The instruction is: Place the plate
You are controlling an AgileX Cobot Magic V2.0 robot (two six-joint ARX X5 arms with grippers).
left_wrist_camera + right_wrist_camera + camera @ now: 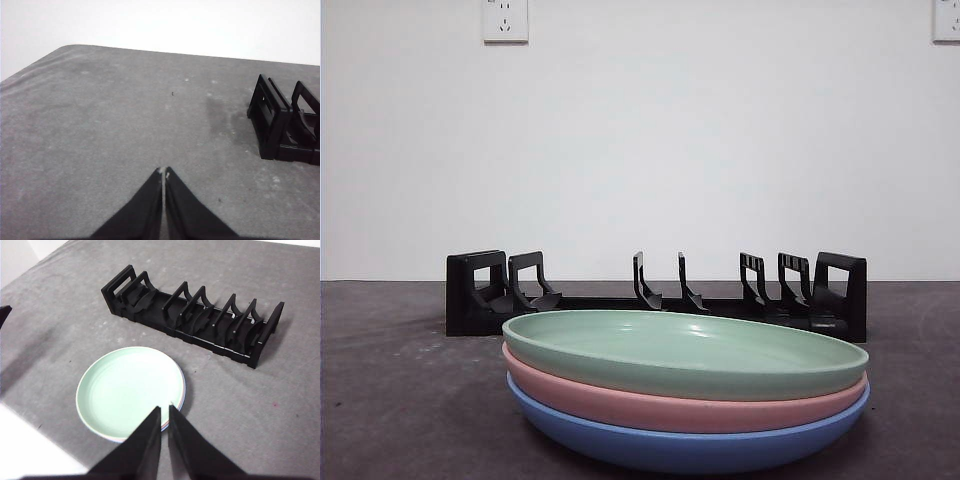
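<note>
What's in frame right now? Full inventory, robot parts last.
green plate: 1, pale green, top of the stack, in front of the rack
pink plate: 1, pink, middle of the stack
blue plate: 1, blue, bottom of the stack, on the table
dish rack: 1, black, no plate in it, behind the stack
table: 1, dark grey
wall sockets: 2, white, high on the white wall
left claw: 1, black, jaws shut, over bare table beside one end of the rack
right claw: 1, black, jaws nearly closed, holding nothing, above the stack's edge
</note>
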